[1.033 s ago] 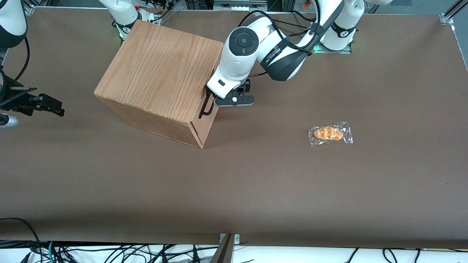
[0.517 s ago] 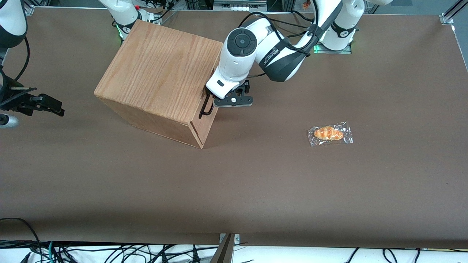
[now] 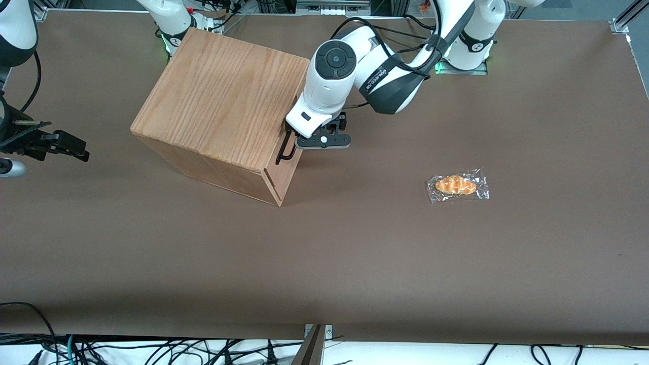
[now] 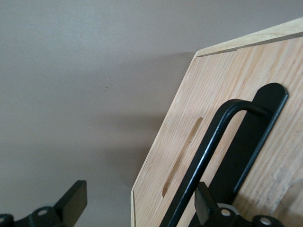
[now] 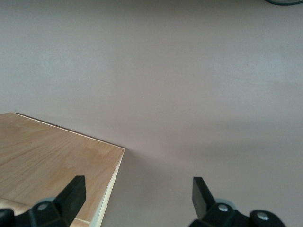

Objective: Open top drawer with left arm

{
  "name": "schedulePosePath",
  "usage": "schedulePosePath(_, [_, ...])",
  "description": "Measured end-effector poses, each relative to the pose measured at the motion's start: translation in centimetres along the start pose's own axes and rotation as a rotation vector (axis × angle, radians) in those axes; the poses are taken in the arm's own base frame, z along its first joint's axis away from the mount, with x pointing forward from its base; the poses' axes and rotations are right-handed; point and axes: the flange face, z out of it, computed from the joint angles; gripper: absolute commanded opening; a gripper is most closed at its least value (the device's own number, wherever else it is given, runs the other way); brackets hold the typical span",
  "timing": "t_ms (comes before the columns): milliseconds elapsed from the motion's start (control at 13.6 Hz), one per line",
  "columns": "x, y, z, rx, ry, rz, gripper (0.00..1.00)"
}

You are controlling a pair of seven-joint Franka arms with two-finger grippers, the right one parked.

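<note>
Claw [image 3: 290,136] of the left arm [image 3: 350,71] spread wide astride the top drawer [image 4: 265,156] handle [image 4: 222,156], lettering on arm band unreadable

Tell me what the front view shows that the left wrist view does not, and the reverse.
Only the front view shows the whole wooden cabinet, the left arm reaching to the cabinet's front, the brown table, and a wrapped pastry lying toward the working arm's end of the table. Only the left wrist view shows an oblong slot cut in the top drawer beside the handle, and the pincer open, with one finger against the handle. Both show the black bar handle and the pincer at it.
</note>
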Motion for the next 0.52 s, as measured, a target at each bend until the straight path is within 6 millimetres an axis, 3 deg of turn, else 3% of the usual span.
schedulePosePath(517, [0.56, -0.70, 0.23, 0.022, -0.004, -0.009, 1.00])
